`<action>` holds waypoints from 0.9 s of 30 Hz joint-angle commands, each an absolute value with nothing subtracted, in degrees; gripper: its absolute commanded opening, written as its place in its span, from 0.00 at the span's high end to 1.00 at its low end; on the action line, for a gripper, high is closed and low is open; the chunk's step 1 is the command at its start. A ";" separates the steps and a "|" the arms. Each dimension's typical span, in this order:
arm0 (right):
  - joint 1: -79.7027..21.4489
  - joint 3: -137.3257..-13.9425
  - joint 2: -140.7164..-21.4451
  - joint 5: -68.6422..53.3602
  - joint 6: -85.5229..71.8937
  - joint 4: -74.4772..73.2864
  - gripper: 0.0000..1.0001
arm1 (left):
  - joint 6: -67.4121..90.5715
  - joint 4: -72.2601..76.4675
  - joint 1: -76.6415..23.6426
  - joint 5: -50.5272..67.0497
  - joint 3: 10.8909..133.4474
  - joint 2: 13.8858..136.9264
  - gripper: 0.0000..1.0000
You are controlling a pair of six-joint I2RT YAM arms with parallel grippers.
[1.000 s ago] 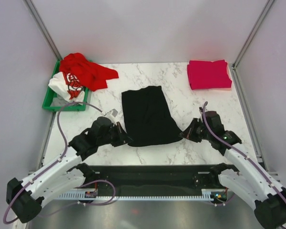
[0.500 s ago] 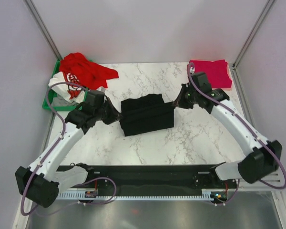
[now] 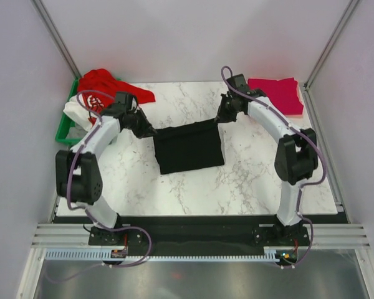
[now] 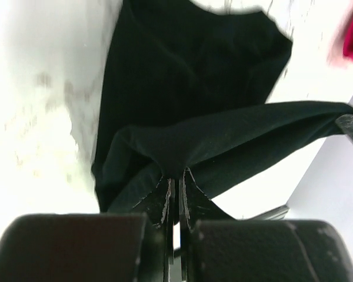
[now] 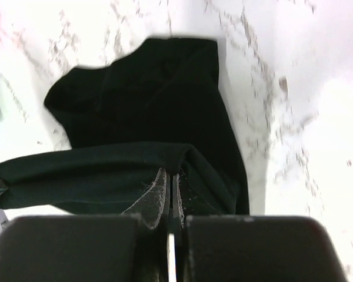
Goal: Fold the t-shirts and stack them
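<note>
The black t-shirt [image 3: 188, 147] is being folded in half on the marble table. My left gripper [image 3: 151, 132] is shut on its far left corner and my right gripper [image 3: 218, 120] is shut on its far right corner, the folded-over edge stretched between them. In the left wrist view the black cloth [image 4: 188, 117] runs out from the pinched fingers [image 4: 165, 197]. In the right wrist view the same cloth [image 5: 141, 117] is pinched at the fingers [image 5: 159, 194]. A folded crimson-pink t-shirt [image 3: 274, 95] lies at the far right. A red t-shirt [image 3: 112, 90] and a white printed one [image 3: 87, 111] are heaped at the far left.
A green plastic bin [image 3: 67, 124] stands at the far left under the heaped shirts. Metal frame posts rise at both back corners. A black rail runs along the near table edge.
Both grippers have carried the near hem of the black t-shirt away from the arms' bases to its far edge, folding it in half. Both arms are stretched further out.
</note>
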State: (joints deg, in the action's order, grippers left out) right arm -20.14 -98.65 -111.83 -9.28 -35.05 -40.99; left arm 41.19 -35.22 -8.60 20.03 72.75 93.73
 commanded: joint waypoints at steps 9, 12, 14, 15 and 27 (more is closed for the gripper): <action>-15.82 -123.82 -136.04 -12.39 -34.02 -40.87 0.45 | 35.77 -36.47 -3.78 30.85 101.32 125.14 0.48; -14.77 -128.85 -136.94 -10.90 -33.40 -43.07 0.27 | 34.20 -39.71 -3.60 32.16 110.10 128.93 0.38; -14.68 -125.87 -133.01 -8.02 -32.70 -42.45 0.24 | 32.97 -43.04 -3.69 32.43 115.02 129.29 0.30; -14.68 -123.77 -131.24 -7.39 -32.35 -41.49 0.24 | 32.52 -44.11 -3.69 31.39 115.83 128.85 0.29; -16.78 -84.02 -109.60 -23.46 -33.75 -12.84 0.33 | 27.69 -42.92 -5.79 18.89 96.43 103.47 0.30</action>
